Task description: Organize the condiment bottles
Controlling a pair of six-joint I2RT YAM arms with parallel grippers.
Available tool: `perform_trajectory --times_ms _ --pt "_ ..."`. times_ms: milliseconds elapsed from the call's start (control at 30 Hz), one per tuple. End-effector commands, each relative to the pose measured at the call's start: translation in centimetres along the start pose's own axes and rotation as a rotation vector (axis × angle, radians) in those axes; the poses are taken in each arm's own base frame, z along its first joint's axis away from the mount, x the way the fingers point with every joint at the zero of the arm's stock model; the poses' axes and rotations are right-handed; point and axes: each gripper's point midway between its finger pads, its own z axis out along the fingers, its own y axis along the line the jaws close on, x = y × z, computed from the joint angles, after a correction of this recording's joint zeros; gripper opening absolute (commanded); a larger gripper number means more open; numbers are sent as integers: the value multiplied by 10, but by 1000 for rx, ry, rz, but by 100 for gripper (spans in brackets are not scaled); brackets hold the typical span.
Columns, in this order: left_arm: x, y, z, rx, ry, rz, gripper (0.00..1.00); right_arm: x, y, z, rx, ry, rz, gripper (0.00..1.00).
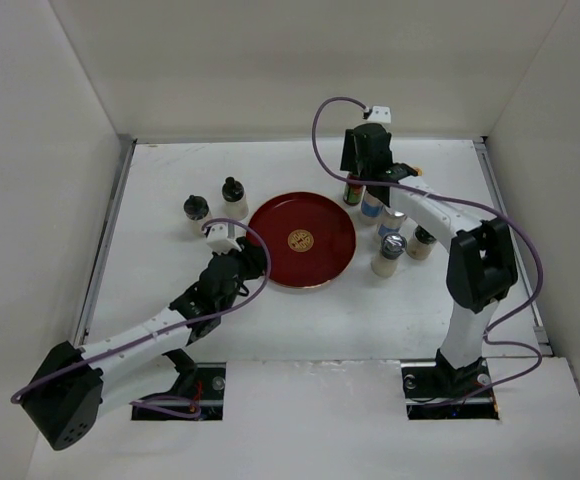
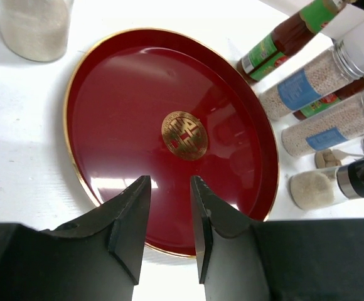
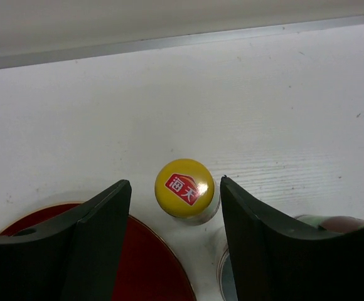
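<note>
My right jaws stand apart, framing a sauce bottle's yellow cap (image 3: 184, 187) printed 海天; my left jaws, slightly apart and empty, hang over the gold-crested red tray (image 2: 116, 100).

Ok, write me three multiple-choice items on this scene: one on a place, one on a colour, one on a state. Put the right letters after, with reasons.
1. Where do the two dark-capped shakers that stand by themselves sit relative to the red tray?
A) to its left
B) on it
C) to its right

2. What colour is the cap between the fingers of the right gripper?
A) silver
B) yellow
C) black

3. What state is the left gripper in?
A) shut on a jar
B) shut on nothing
C) open, holding nothing

Answers:
1 A: the top view shows both shakers left of the tray's rim.
2 B: the right wrist view shows a yellow cap with a red logo.
3 C: the left wrist view shows a gap between its fingers, with only the tray behind it.
</note>
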Motion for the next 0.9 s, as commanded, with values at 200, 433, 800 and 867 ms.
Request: perform_trajectory --times_ms 200,433,800,867 --pt "-4 -10 3 52 -26 -47 29 -38 4 10 -6 -98 38 42" --pt "-4 -8 3 54 -35 -54 29 -92 9 -9 -33 -257 93 31" --pt "-7 6 3 50 -80 -80 28 -166 34 -71 -112 -422 113 29" --pt "-7 8 2 51 -87 -83 28 -157 50 -79 -145 -414 102 29"
